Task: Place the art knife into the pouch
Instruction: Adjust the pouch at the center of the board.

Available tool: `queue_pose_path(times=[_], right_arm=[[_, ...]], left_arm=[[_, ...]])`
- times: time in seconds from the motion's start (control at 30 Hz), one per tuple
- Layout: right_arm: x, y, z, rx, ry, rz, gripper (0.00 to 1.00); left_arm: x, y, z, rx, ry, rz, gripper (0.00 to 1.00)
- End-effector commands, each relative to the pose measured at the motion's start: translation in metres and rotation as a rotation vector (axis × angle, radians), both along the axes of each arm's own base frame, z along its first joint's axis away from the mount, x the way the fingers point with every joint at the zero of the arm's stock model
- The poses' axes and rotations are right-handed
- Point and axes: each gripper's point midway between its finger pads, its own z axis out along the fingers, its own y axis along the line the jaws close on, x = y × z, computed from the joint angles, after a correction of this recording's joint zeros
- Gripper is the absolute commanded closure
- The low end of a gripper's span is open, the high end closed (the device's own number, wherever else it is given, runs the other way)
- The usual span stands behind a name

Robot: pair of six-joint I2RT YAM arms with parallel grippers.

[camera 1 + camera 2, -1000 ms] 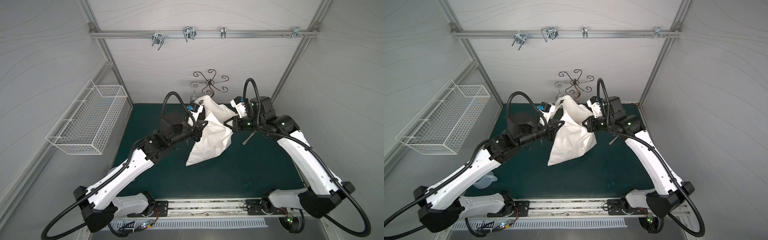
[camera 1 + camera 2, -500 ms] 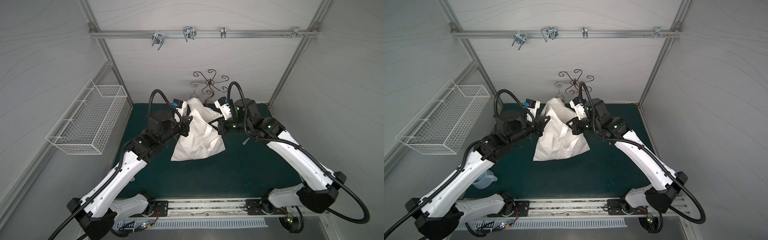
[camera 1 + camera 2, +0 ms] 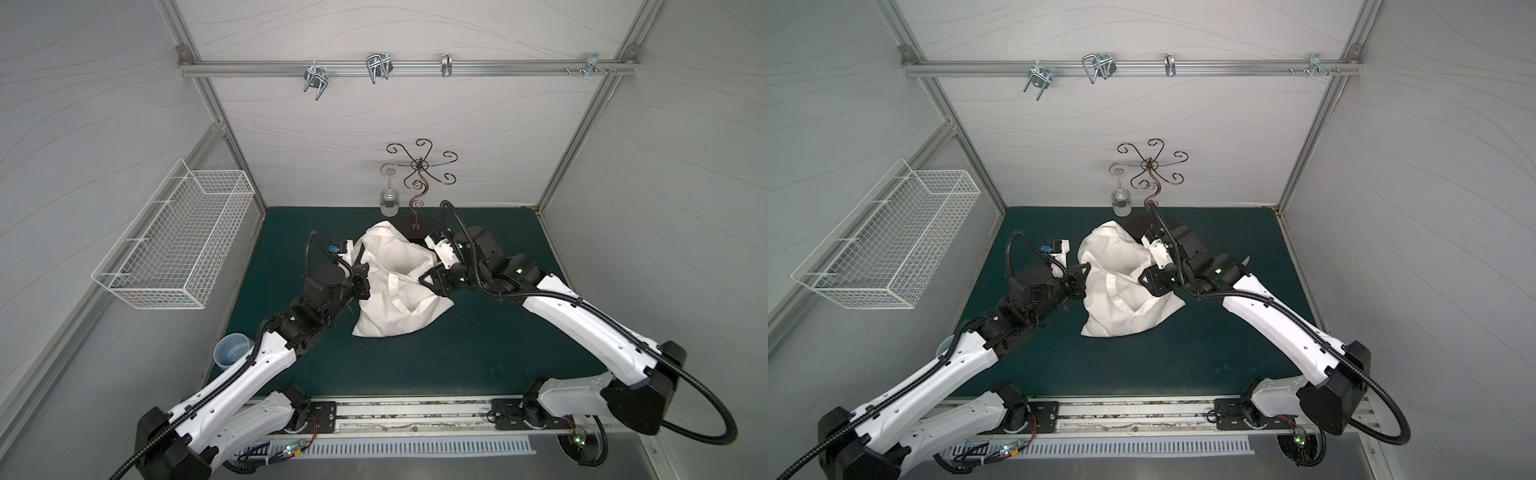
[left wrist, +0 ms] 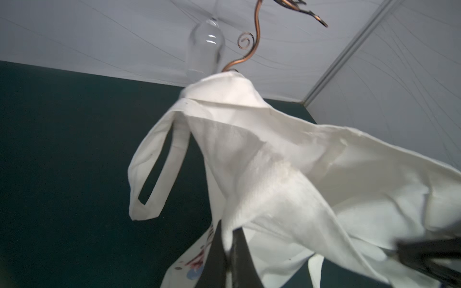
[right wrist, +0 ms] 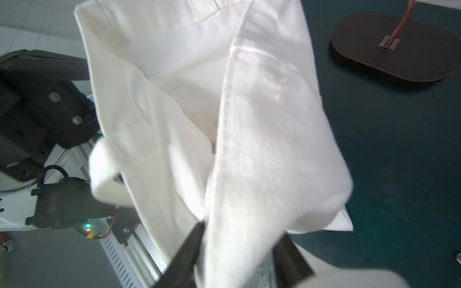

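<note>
**Pouch held up, knife not yet in**

The pouch [image 3: 399,291], an off-white canvas tote, hangs bunched between the two arms over the middle of the green mat [image 3: 478,353], with its lower corner resting on the mat. The left gripper [image 4: 228,239] is clamped tight on a fold of its canvas. The right gripper [image 5: 240,232] has its jaws standing apart, with cloth draped loosely between them and not pinched. Neither claw carries the art knife. A small grey sliver [image 3: 1246,260] on the mat just behind the right arm may be the knife, but it is too small to tell. Judging by this, picking up the knife and putting it in the pouch both remain to be done.
</note>
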Motion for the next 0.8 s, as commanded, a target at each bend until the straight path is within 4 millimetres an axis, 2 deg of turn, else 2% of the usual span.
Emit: queue_pose_path(times=[0.0,0.07,0.17,0.27,0.4,0.6,0.77], right_arm=[[-0.009,-0.02,0.025,-0.02,-0.045,-0.003,0.34],[-0.004,-0.021,0.037,-0.009,-0.065,-0.015,0.27],[0.004,-0.02,0.049,-0.01,-0.078,-0.023,0.26],[0.015,-0.016,0.052,-0.033,-0.096,-0.029,0.26],[0.033,-0.009,0.051,-0.027,-0.081,-0.034,0.26],[0.053,0.014,0.045,-0.035,-0.072,-0.007,0.26],[0.057,0.028,0.029,-0.048,-0.019,0.023,0.3]], left_arm=[[-0.005,0.019,0.028,-0.02,-0.11,0.121,1.0],[-0.014,0.014,0.029,-0.033,-0.112,0.071,1.0],[-0.026,0.01,0.029,-0.05,-0.11,0.035,1.0],[-0.033,0.009,0.026,-0.056,-0.104,0.012,1.0],[-0.042,0.001,0.017,-0.069,-0.086,-0.029,1.0],[-0.052,-0.014,0.008,-0.078,-0.076,-0.082,1.0],[-0.055,-0.019,0.005,-0.076,-0.066,-0.099,1.0]])
